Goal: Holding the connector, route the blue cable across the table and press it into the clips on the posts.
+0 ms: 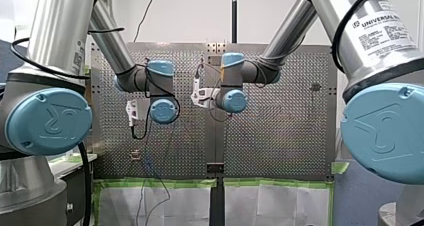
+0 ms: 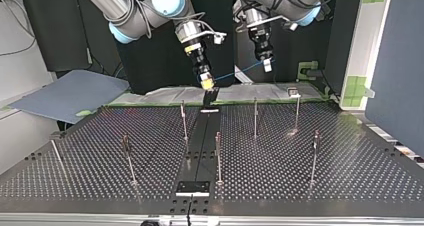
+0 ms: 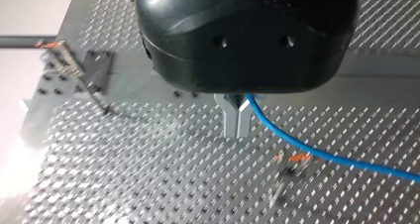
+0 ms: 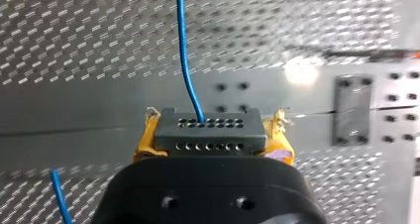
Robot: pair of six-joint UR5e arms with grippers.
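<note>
My right gripper (image 4: 212,137) clamps its yellow pads (image 4: 146,137) on the black connector (image 4: 208,127), and the blue cable (image 4: 185,60) runs out of it over the table (image 4: 74,35). My left gripper (image 3: 237,119) has its metal fingers pinched together on the cable. Both hang above the table's far edge in the top view, behind the posts (image 2: 255,117).

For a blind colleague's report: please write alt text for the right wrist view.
My right gripper, with yellow pads, is shut on a dark connector with rows of holes. A blue cable leaves one hole and runs ahead over the perforated table.
</note>
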